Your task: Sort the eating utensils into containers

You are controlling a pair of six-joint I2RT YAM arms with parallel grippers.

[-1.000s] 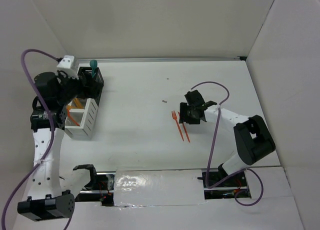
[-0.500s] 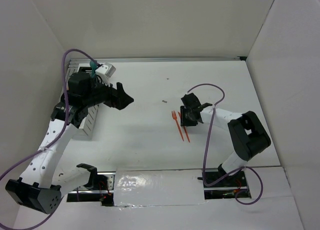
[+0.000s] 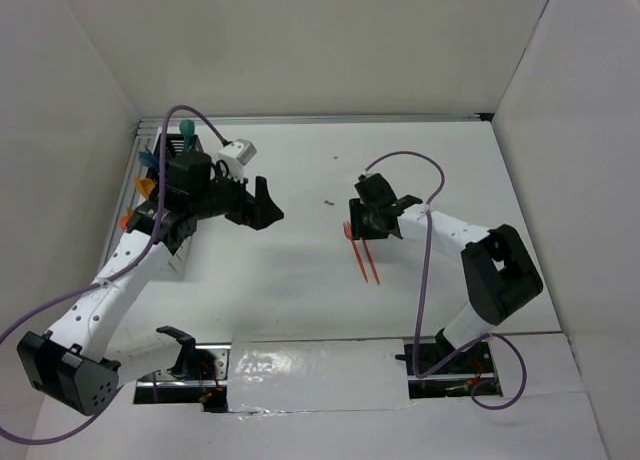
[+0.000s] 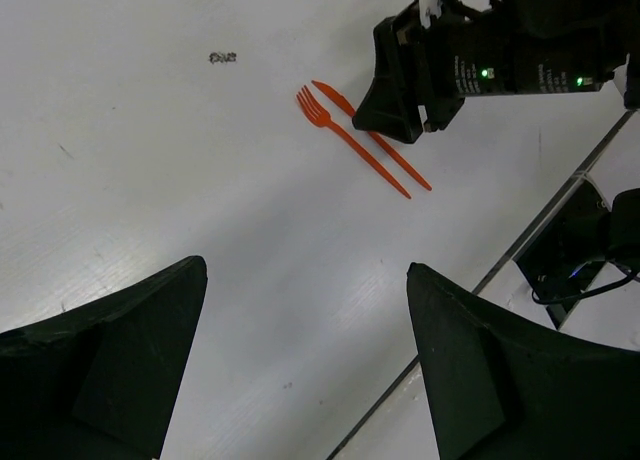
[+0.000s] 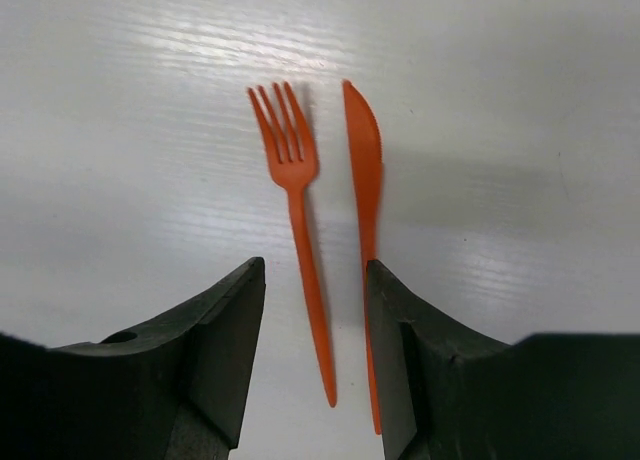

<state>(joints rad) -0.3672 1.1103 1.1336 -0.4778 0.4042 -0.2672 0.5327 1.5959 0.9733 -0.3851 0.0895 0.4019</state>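
Observation:
An orange fork (image 5: 300, 220) and an orange knife (image 5: 364, 170) lie side by side on the white table, also seen as fork (image 4: 345, 140) and knife (image 4: 385, 148) in the left wrist view. My right gripper (image 5: 315, 268) is open and low over them. The fork's handle runs between its fingers and the knife's handle lies along the inner edge of the right finger (image 5: 400, 330). My left gripper (image 3: 262, 205) hangs open and empty over the table's middle left. The containers (image 3: 176, 260) at the far left are mostly hidden behind the left arm, with teal (image 3: 186, 130) and orange (image 3: 143, 187) utensils sticking up.
A small dark speck (image 3: 328, 201) lies on the table beyond the fork. A taped strip (image 3: 300, 365) runs along the near edge between the arm bases. White walls close in the left, back and right sides.
The left arm has swung away from the containers toward the middle of the table, gripper open. The right gripper has shifted slightly left over the fork and knife.

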